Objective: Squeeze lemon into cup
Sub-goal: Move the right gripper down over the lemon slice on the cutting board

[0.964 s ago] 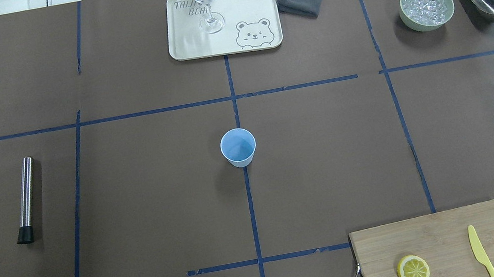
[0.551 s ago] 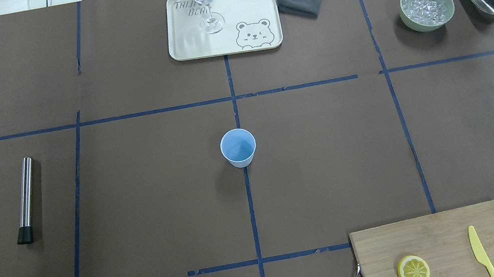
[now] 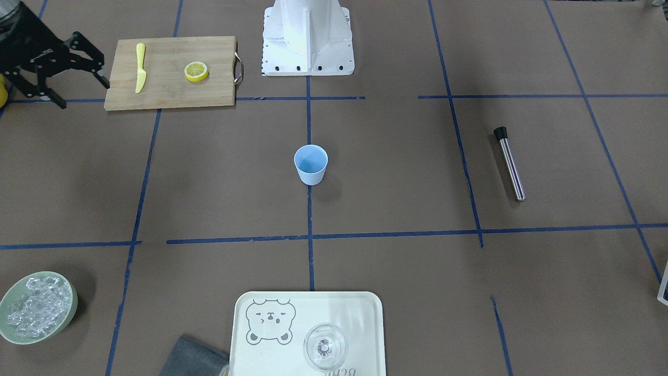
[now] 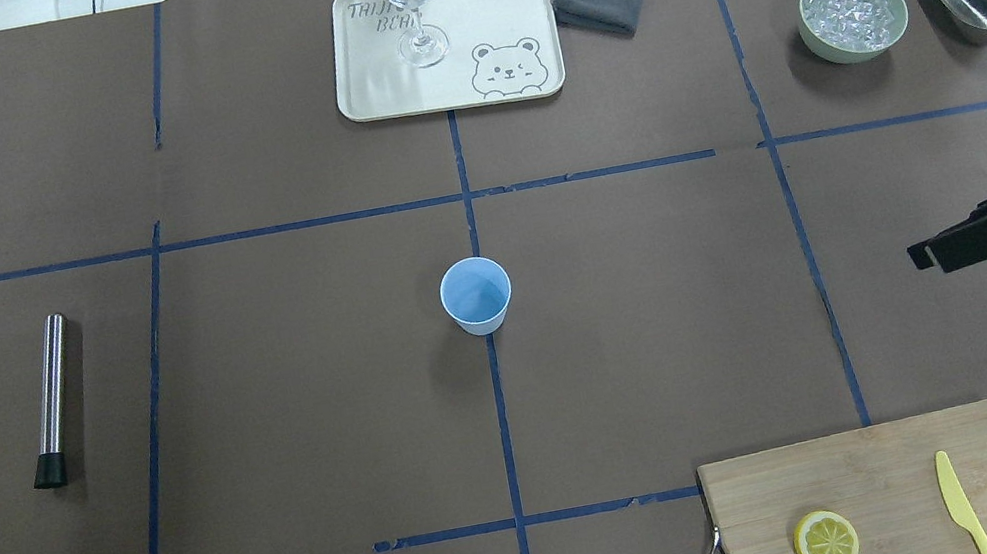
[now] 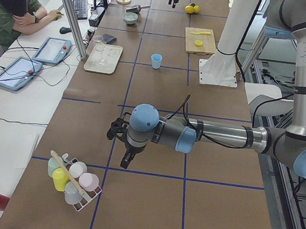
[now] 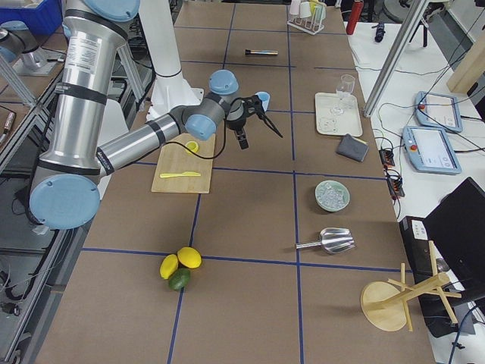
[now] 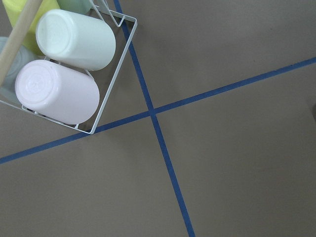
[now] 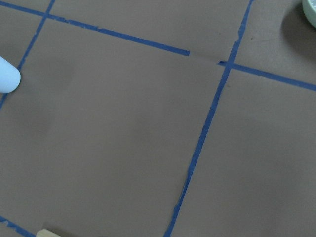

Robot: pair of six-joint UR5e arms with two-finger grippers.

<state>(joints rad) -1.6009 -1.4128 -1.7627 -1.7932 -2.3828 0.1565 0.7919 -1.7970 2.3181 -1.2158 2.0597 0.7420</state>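
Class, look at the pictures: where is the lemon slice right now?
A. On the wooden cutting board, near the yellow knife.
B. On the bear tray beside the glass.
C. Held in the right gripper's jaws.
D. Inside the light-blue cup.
A: the lemon slice lies flat on the cutting board, apart from the yellow knife, with nothing gripping it.

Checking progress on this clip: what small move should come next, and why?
Probably bring the right gripper down over the lemon slice on the cutting board. It hangs open and empty, well short of the board; the slice lies there untouched, and the blue cup holds nothing.
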